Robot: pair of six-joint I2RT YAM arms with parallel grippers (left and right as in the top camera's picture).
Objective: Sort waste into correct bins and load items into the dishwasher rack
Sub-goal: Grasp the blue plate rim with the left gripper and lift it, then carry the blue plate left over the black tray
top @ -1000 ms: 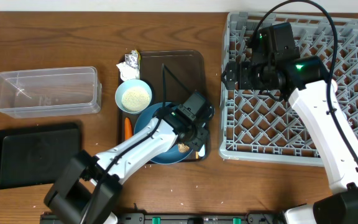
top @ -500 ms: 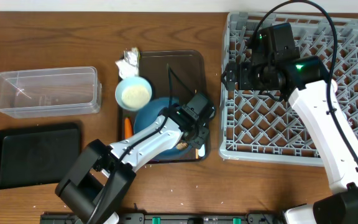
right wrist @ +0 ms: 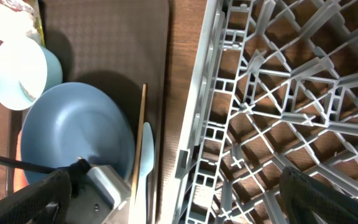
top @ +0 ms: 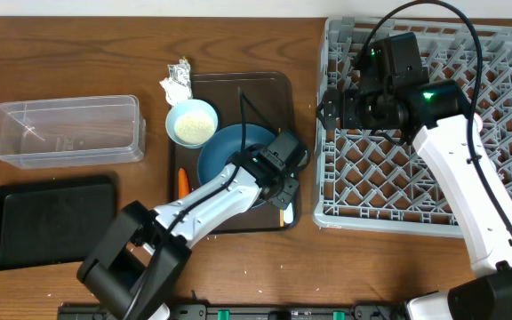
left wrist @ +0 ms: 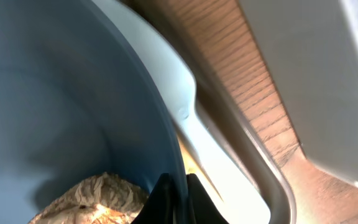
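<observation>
The large blue plate (top: 225, 153) sits tilted on the dark brown serving tray (top: 274, 89). My left gripper (top: 278, 188) is shut on its near-right rim. In the left wrist view the dark fingertips (left wrist: 165, 198) pinch the plate's rim (left wrist: 157, 106), and the brown food lump (left wrist: 95, 200) lies inside the plate. The pale knife (left wrist: 194, 127) lies just outside that rim. A bowl holding rice (top: 191, 123), the crumpled napkin (top: 178, 82) and the carrot (top: 181, 182) lie to the plate's left. My right gripper (top: 332, 108) hangs open over the dishwasher rack's (top: 434, 169) left edge.
The clear tub (top: 65, 129) and the black tray (top: 47, 218) stand at the left of the table. The right wrist view shows a wooden chopstick (right wrist: 140, 140) and the knife (right wrist: 145, 165) between the plate (right wrist: 73, 130) and the rack (right wrist: 266, 93).
My left gripper closed on the plate's rim. The plate shifted toward the back of the tray and tilted, pushing the bowl and napkin back and to the left. The right arm stayed still.
</observation>
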